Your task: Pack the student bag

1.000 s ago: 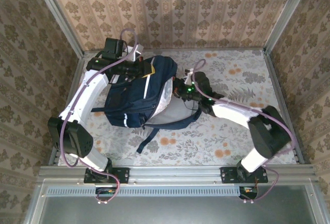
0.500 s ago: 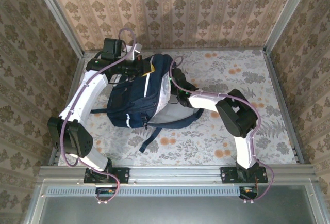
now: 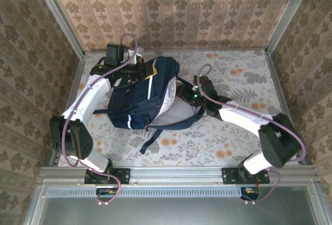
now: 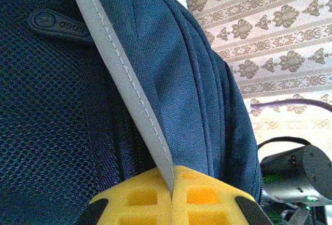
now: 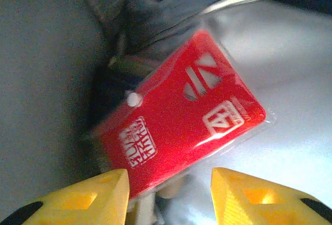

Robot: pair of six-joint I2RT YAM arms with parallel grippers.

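Observation:
The student bag, navy with white patches, lies on its side left of the table's middle. At the bag's far top, my left gripper is shut on its grey stitched strip, which runs down between the yellow pads. My right gripper is at the bag's right side, at the pale lining. In the right wrist view its jaws stand open. A glossy red packet with white print lies just beyond them on the grey lining, its lower edge reaching between the fingertips.
Shoulder straps trail from the bag toward the near edge. The floral table cover lies bare to the right of the bag. Patterned walls and metal frame posts close in the back and sides.
My right arm folded in over the bag's top edge, then drew back to the bag's right side, and its jaws opened. The left arm and the bag barely shifted.

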